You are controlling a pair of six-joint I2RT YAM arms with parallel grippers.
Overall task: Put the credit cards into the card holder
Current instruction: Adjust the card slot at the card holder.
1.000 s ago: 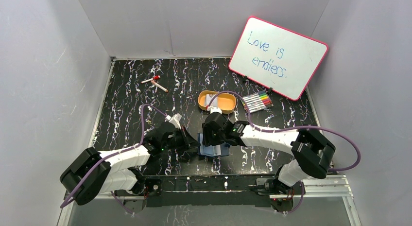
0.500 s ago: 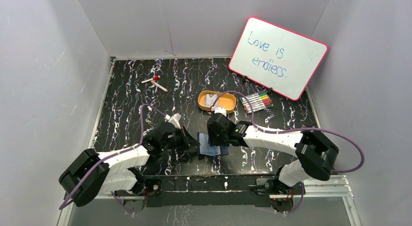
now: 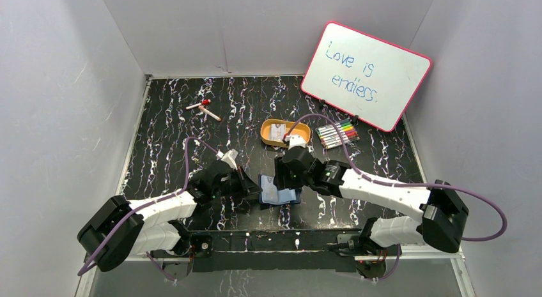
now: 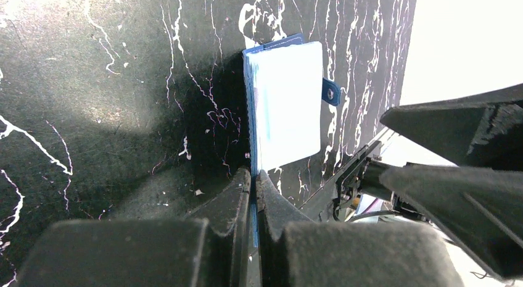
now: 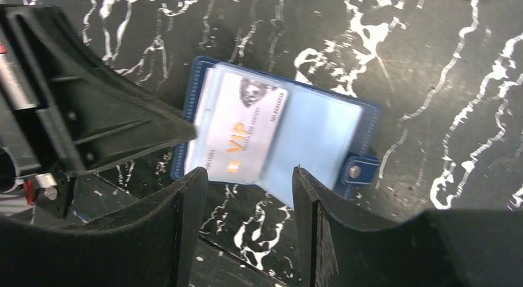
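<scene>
The navy card holder (image 3: 280,195) lies open on the black marbled table between my two arms. My left gripper (image 4: 254,176) is shut on its near navy edge. A pale credit card (image 5: 243,129) with orange print sits in a clear sleeve on the holder's left half (image 5: 197,83). The snap tab (image 5: 354,171) sticks out at its right side. My right gripper (image 5: 250,176) hovers open just in front of the holder with only table between its fingers. Another pale card (image 3: 276,132) lies in the orange tray (image 3: 300,138).
A row of coloured markers (image 3: 337,133) lies right of the tray, below the pink-framed whiteboard (image 3: 365,75) leaning on the back right wall. A red-capped pen (image 3: 203,108) lies at the back left. Grey walls enclose the table.
My right gripper has lifted up off the holder and shifted a little right, and its jaws have widened. The card stays in the sleeve. The left arm has not moved.
</scene>
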